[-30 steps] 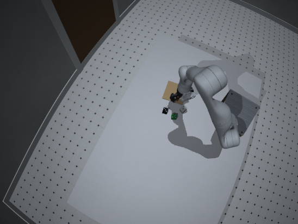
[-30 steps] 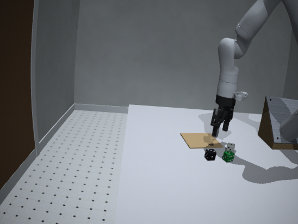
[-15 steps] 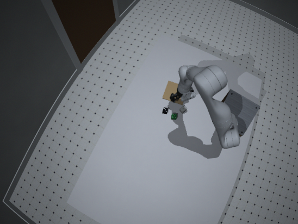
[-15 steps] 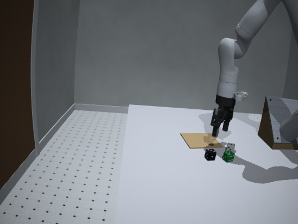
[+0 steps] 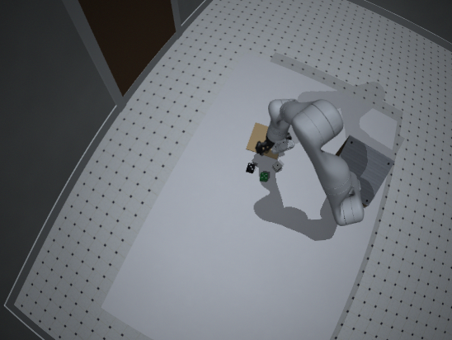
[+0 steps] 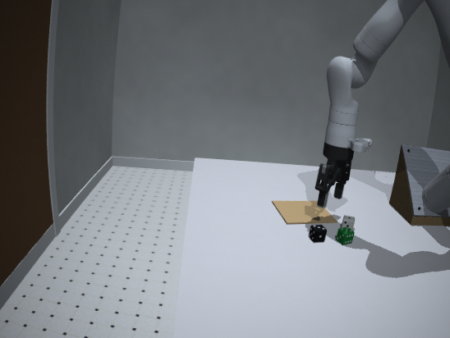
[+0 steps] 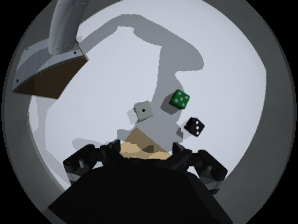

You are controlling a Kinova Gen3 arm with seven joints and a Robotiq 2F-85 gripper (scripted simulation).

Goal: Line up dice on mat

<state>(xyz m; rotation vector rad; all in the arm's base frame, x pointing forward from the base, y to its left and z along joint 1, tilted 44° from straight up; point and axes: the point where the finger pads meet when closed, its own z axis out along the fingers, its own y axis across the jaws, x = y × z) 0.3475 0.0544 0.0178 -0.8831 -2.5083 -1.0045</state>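
While your gripper (image 5: pixel 275 142) (image 6: pixel 330 201) (image 7: pixel 146 147) is hovering wide and empty above the mat (image 5: pixel 256 136) (image 6: pixel 296 211) (image 7: pixel 135 137), you are likely needing the white die (image 5: pixel 277 166) (image 6: pixel 348 221) (image 7: pixel 143 110), 1 pip up, lying off-mat, nearer and slightly right.

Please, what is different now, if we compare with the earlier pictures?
The arm shifted slightly left. The gripper stays open above the mat; the black, green and white dice stay beside it.
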